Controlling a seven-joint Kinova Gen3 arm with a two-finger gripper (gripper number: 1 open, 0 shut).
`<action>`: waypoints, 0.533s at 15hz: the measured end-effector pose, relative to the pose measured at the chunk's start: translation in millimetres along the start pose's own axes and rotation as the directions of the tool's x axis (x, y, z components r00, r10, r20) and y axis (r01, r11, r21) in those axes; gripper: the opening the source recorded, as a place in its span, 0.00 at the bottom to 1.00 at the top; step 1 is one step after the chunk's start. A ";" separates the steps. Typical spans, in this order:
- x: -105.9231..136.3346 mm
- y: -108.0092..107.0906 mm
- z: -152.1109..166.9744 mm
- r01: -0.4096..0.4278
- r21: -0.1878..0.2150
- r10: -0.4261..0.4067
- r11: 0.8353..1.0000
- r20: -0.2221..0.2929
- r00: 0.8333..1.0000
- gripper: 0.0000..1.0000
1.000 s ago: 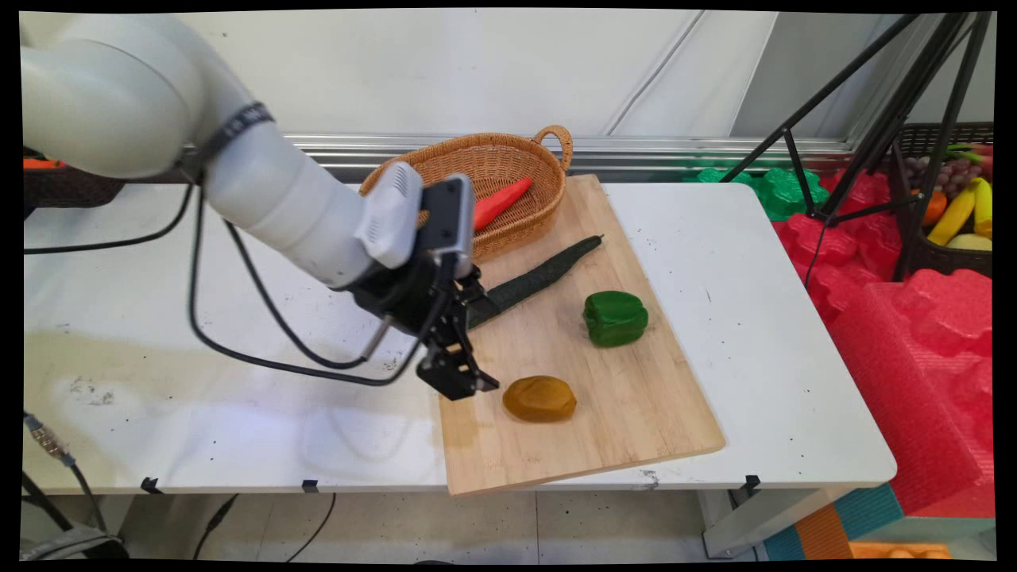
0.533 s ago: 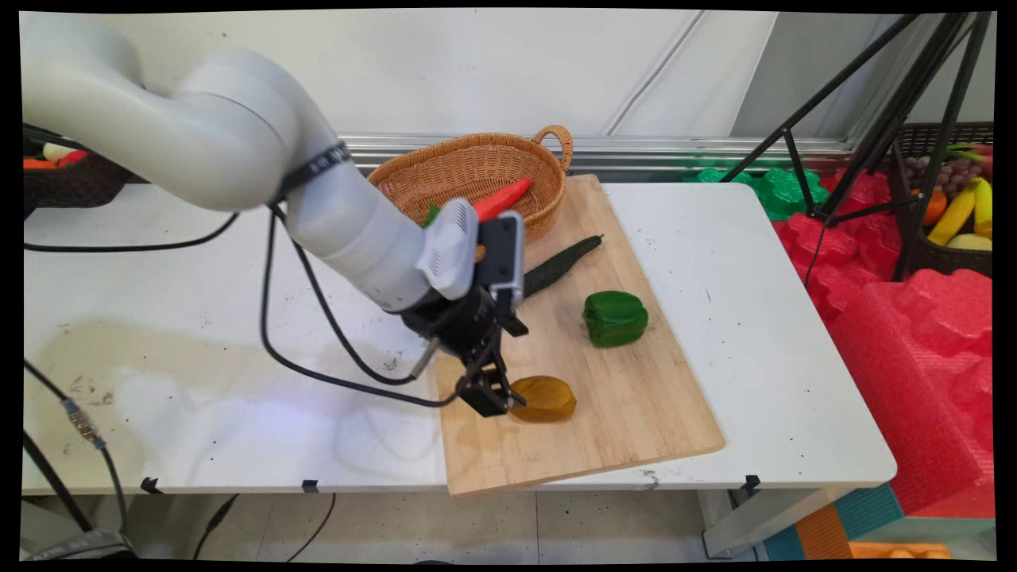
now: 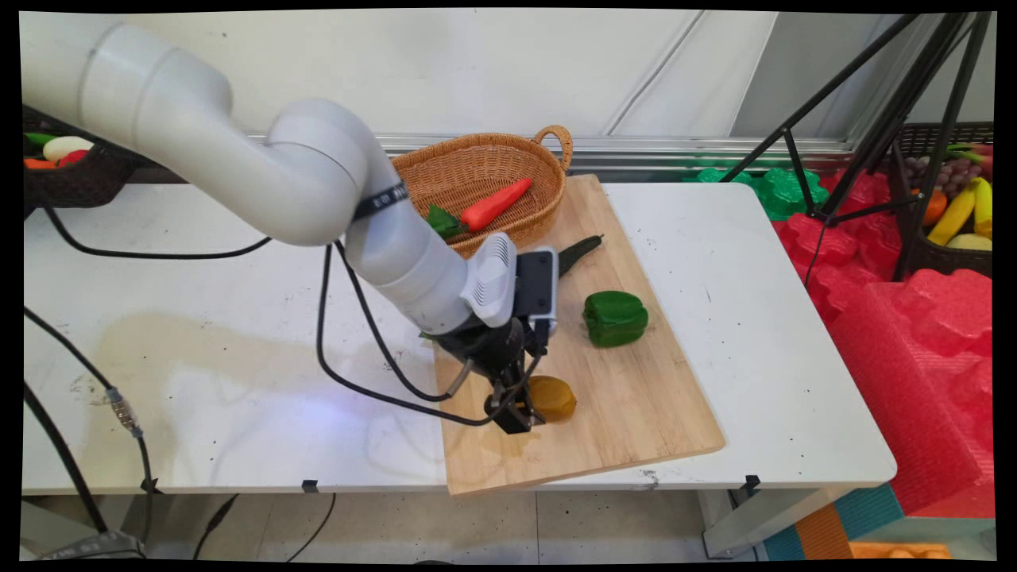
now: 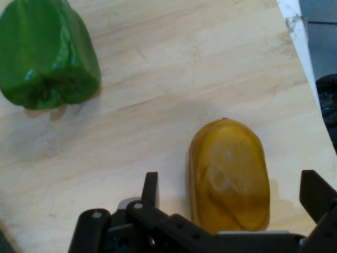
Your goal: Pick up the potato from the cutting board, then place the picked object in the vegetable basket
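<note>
The gripper (image 4: pixel 231 197) hangs low over the board (image 3: pixel 628 413), fingers (image 4: pixel 151 190) spread to either side of the yellow-brown potato (image 4: pixel 229 176), with the green pepper (image 4: pixel 47 52) lying well apart

White table (image 3: pixel 755 318) seen from above its near side. A wooden cutting board (image 3: pixel 636 413) lies directly on it, right of centre, set at a slant; its near-left corner reaches the table's near edge. A wicker basket (image 3: pixel 508 171) with a loop handle rests at the far side, its right part lying over the board's far-left corner. A black cable (image 3: pixel 373 349) from the arm loops just above or on the tabletop left of the board; contact cannot be told. Dark specks and a faint yellowish stain (image 3: pixel 159 349) mark the table's left half.
</note>
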 end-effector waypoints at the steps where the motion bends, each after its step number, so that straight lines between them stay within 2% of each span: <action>1: 0.8 0.0 5.1 0.001 -0.003 -0.001 1.000 0.004 1.000 1.00; 2: 1.5 0.0 10.5 0.002 -0.007 -0.002 1.000 0.009 1.000 1.00; 3: 2.0 0.1 15.8 0.002 -0.010 -0.002 1.000 0.014 1.000 0.00; 8: 4.5 0.0 23.9 0.020 -0.008 -0.020 1.000 0.012 1.000 0.00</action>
